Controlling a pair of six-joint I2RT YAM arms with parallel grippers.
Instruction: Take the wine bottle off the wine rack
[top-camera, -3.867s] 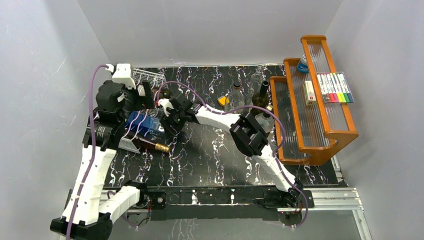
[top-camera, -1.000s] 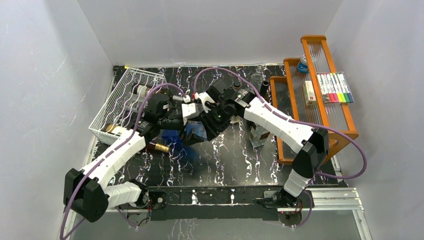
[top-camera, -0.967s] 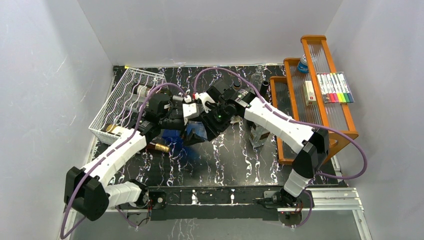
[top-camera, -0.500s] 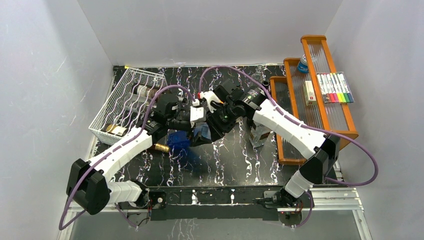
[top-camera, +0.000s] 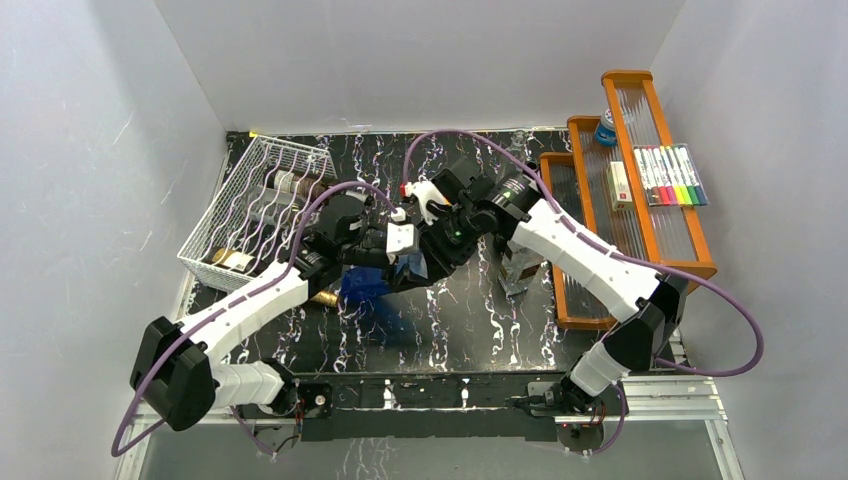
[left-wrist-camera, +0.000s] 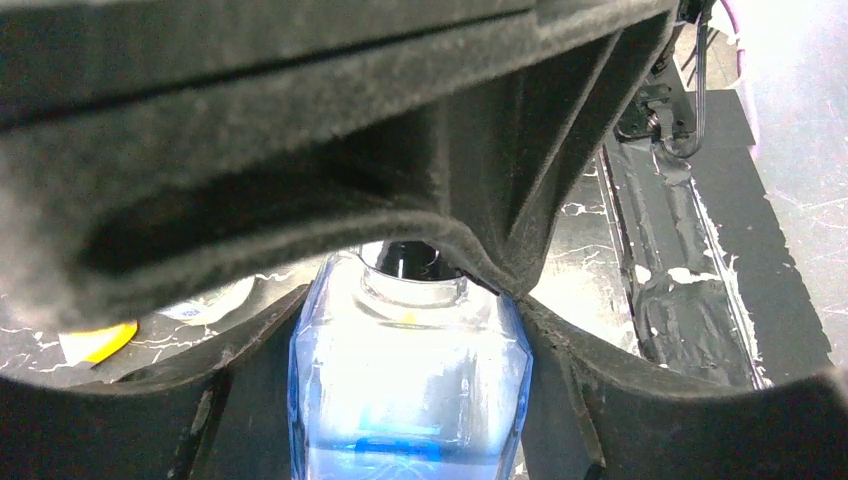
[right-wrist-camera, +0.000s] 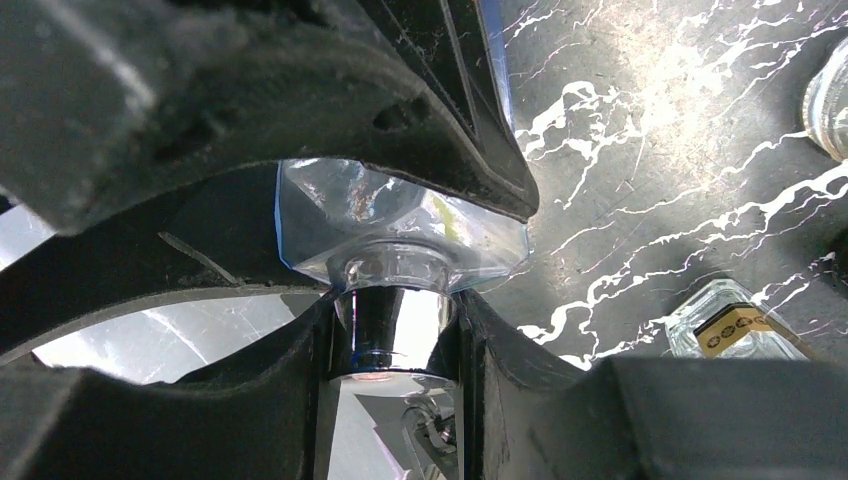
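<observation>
Both of my tools have the wine bottle (left-wrist-camera: 410, 420), a clear, blue-tinted one, and it is off the wine rack (top-camera: 232, 205), hanging over the middle of the counter (top-camera: 470, 320). My left tool (left-wrist-camera: 400, 370) is closed partway, its two fingers pressed against opposite sides of the square body. My right tool (right-wrist-camera: 392, 345) is closed much narrower, pinching the shiny cap and neck just beyond the shoulder. So the bottle's long axis runs straight from one tool to the other, roughly across the counter and lying more flat than upright, with the neck toward my right arm and the base toward my left. The rack sits well apart, back and to the left, with other bottles (top-camera: 283, 183) in it. A brown bottle (top-camera: 318, 295) lies in the rack, its neck sticking out toward what I hold. I judge the lift-off done. Setting it down turns on that axis: the bare counter is below and toward me, and one tool must let go before the other tips it upright.
</observation>
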